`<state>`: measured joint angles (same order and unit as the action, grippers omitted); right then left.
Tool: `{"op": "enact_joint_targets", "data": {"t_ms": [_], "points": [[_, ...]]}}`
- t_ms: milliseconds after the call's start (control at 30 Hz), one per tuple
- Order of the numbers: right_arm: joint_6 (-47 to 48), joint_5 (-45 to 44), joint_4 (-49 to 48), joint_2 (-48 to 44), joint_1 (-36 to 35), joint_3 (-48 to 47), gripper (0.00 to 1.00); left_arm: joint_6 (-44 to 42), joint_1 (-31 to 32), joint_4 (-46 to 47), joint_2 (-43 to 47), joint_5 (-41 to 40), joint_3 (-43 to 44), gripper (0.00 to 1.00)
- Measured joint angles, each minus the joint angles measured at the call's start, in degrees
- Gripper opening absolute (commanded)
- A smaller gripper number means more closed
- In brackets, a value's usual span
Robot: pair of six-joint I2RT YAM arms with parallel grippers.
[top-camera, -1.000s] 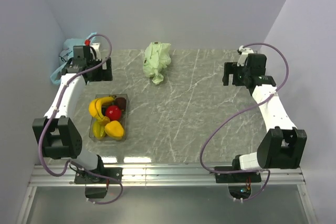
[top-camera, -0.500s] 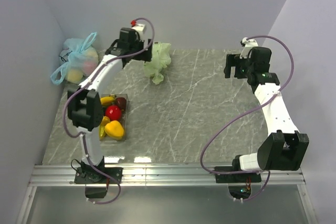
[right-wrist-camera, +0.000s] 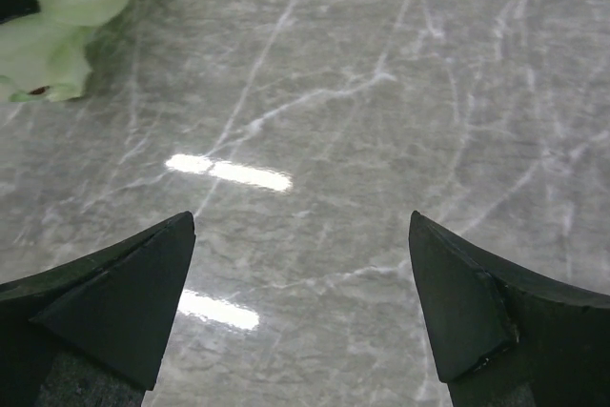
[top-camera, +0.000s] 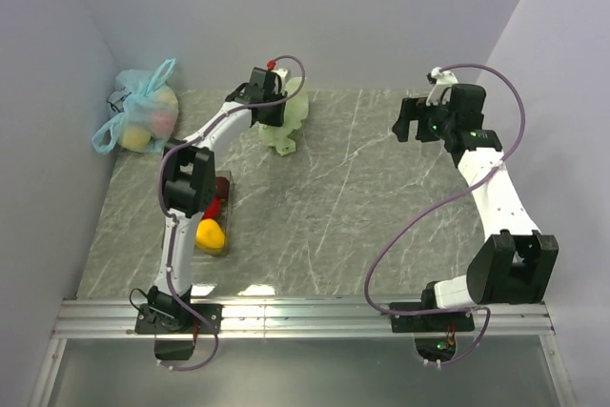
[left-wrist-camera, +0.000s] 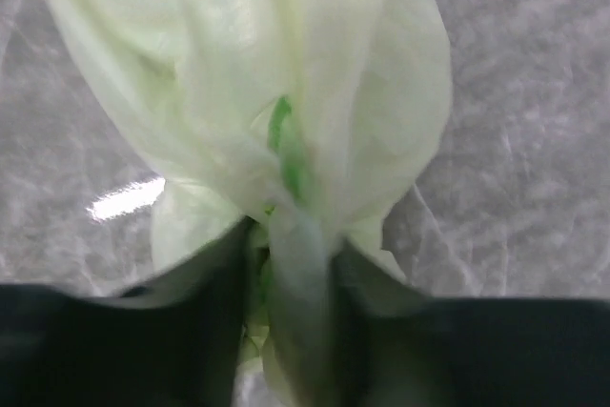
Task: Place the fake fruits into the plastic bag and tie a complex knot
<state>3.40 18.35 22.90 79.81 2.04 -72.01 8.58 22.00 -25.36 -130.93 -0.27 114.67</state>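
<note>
The crumpled pale green plastic bag point(top-camera: 292, 127) lies at the back of the table, left of centre. My left gripper point(top-camera: 274, 110) is down on the bag's near-left side. In the left wrist view the bag point(left-wrist-camera: 286, 92) fills the middle of the picture, and the left gripper point(left-wrist-camera: 294, 259) is shut on a gathered fold of it. The fake fruits sit in a clear tray point(top-camera: 227, 199) at the left. A yellow lumpy fruit, a dark maroon fruit and a bit of red apple point(top-camera: 212, 209) show; the left arm hides the rest. My right gripper point(top-camera: 408, 121) point(right-wrist-camera: 301, 221) hangs open and empty over bare marble, with the bag point(right-wrist-camera: 57, 7) far to its left.
A light blue knotted bag point(top-camera: 143, 116) with pale fruits in it sits in the back left corner against the wall. Walls close the table on the left, back and right. The left arm's links stretch over the tray.
The left arm swung from the back left corner across to the green bag and its jaws closed on a fold of it. The right gripper shifted slightly left, still open.
</note>
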Motion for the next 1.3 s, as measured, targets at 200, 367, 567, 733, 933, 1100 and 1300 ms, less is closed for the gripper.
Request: {"op": "enact_joint_targets", "data": {"t_ms": [200, 367, 567, 733, 933, 1100, 1300], "points": [[-0.07, 3.74, -2.29, 1.51, -5.49, 0.00, 1.00, -1.77, -1.33, -3.08, 3.72, 17.99, -2.05, 0.00], [-0.26, 5.79, -5.75, 4.09, -10.84, -0.13, 1.00, 2.03, -2.93, -0.48, 13.68, 38.32, -8.98, 0.00], [-6.16, 11.69, -8.68, 9.42, -11.39, -2.73, 1.00, 12.52, -5.07, 11.54, 22.08, 57.05, -17.64, 0.00], [-13.88, 18.43, -13.31, 10.43, -11.72, -2.78, 0.95, 19.80, -5.33, 18.34, 22.47, 64.43, -23.02, 0.00], [-19.54, 24.04, -18.62, 10.58, -13.77, -2.78, 0.48, 28.30, -5.31, 27.28, 22.45, 69.70, -24.57, 0.01], [-19.78, 25.88, -18.43, 11.02, -14.36, -2.95, 0.00, 30.80, -5.79, 29.97, 22.45, 71.14, -24.87, 0.04], [-17.18, 27.80, -9.62, 11.04, -7.10, -4.37, 0.00, 22.45, -13.05, 19.61, 23.52, 66.25, -25.40, 0.09]]}}
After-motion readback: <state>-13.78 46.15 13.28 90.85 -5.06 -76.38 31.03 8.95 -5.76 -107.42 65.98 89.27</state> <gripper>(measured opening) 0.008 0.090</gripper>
